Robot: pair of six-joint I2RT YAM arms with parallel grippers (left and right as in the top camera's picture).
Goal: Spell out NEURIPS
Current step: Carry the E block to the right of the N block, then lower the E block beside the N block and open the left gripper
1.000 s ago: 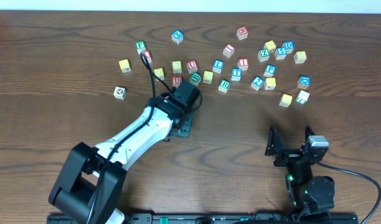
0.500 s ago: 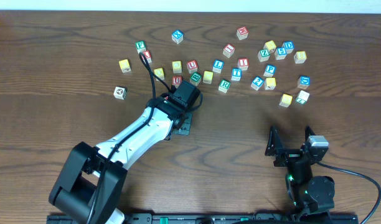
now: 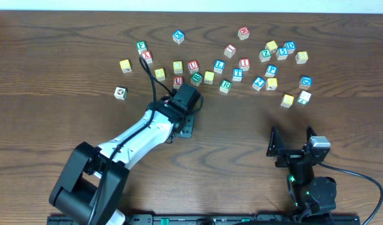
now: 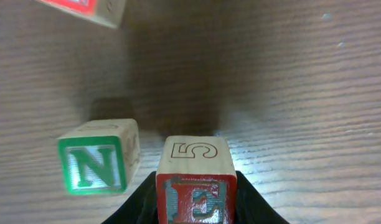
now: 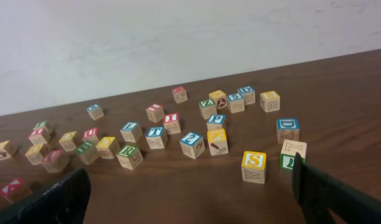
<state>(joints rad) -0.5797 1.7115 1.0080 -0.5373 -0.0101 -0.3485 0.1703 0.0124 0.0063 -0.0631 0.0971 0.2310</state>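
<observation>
My left gripper (image 4: 196,208) is clamped on the red E cube (image 4: 193,158), one finger on each flank. The E faces my wrist camera and a face with an outlined 5 is on top. At this cube's 9 o'clock, just beside it with a thin gap, the green N cube (image 4: 97,163) sits on the wooden surface (image 4: 315,93), its N also turned toward the camera. I cannot tell whether the E cube rests on the surface or hangs just above it. At 11 o'clock in that view a red-faced cube (image 4: 84,9) is cut off by the frame edge. From overhead, this gripper lies a little toward 9 o'clock of the surface's middle, and my wrist hides both the E and the N from that camera. The other letter cubes (image 3: 219,65) are scattered from 10 to 3 o'clock of it. The red U cube (image 3: 193,65) stands near, at about 12 o'clock of my left wrist. The green R cube (image 5: 128,155) lies at its 2 o'clock, and the blue P cube (image 5: 216,121) is farther out toward 3 o'clock among the right-hand cubes. My right gripper (image 5: 190,186) gapes wide with nothing between its fingers, parked at 5 o'clock of the surface, well apart from every cube. The yellow S cube (image 5: 253,167) is the one nearest to it, at its 12 o'clock, with a green-and-white cube (image 5: 292,154) just beside it at 3 o'clock.
</observation>
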